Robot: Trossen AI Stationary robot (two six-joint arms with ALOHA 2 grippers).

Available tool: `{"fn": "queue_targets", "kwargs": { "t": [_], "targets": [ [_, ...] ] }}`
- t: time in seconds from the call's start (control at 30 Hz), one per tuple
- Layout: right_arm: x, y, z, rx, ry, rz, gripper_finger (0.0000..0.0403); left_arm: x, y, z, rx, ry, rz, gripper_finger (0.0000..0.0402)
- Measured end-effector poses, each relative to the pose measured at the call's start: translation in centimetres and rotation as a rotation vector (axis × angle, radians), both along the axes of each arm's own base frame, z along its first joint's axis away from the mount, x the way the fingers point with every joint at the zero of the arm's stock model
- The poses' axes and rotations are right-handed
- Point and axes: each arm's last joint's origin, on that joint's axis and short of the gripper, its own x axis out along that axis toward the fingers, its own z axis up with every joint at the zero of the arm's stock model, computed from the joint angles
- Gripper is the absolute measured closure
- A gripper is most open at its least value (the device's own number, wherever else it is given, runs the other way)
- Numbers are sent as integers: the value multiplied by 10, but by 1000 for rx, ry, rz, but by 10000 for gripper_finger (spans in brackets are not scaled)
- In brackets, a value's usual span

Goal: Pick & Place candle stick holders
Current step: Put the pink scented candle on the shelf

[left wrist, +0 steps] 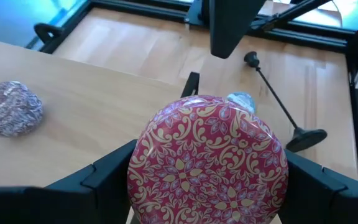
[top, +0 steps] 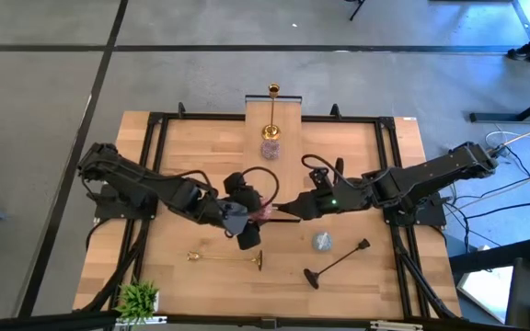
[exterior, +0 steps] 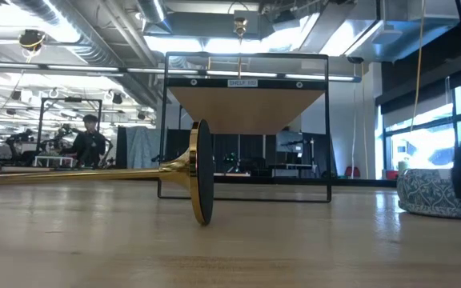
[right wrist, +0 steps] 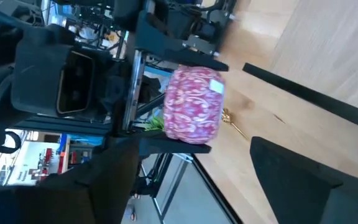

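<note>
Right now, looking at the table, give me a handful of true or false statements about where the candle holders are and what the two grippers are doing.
1. The left gripper holds the red patterned cup. True.
2. The right gripper is clamped shut on that cup. False: it is open beside the cup, and only the left gripper holds it.
3. A gold candlestick stands upright on the wooden plank at the table's far edge. True.
4. The black candlestick stands upright. False: it lies flat on the table.
5. A second gold candlestick lies on its side near the front of the table. True.
6. The blue cup sits on the plank. False: it rests on the table beside the black candlestick.
</note>
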Motion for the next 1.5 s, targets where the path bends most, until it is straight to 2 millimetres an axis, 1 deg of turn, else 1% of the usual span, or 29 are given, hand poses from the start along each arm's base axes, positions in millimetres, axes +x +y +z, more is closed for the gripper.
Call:
{"fn": "queue_targets", "kwargs": {
  "t": [0.17, 0.27, 0.37, 0.53, 0.87, 1.13, 1.27, 1.5],
  "targets": [
    [9, -1, -6, 30, 15, 20, 92, 4, 6, -2, 6, 9, -6, 108],
    [17, -1, -16, 40, 52, 35, 92, 7, 12, -2, -1, 10, -6, 108],
    [26, -1, -22, 59, 44, 34, 92, 8, 15, -2, -16, 12, -16, 108],
    [37, -2, -25, 76, -5, 30, 92, 9, 16, -2, -26, 19, -28, 108],
    [40, -10, -25, 71, -8, -1, 92, 7, 11, -3, -39, 28, -56, 108],
    [41, -10, -24, 86, -15, -7, 92, 7, 12, -2, -14, 21, -50, 108],
    [41, -11, -24, 81, -17, -18, 92, 11, 11, 2, -7, -23, -66, 108],
    [41, -11, -24, 85, -24, -25, 92, 11, 11, 2, -1, -21, -67, 108]
  ]
}}
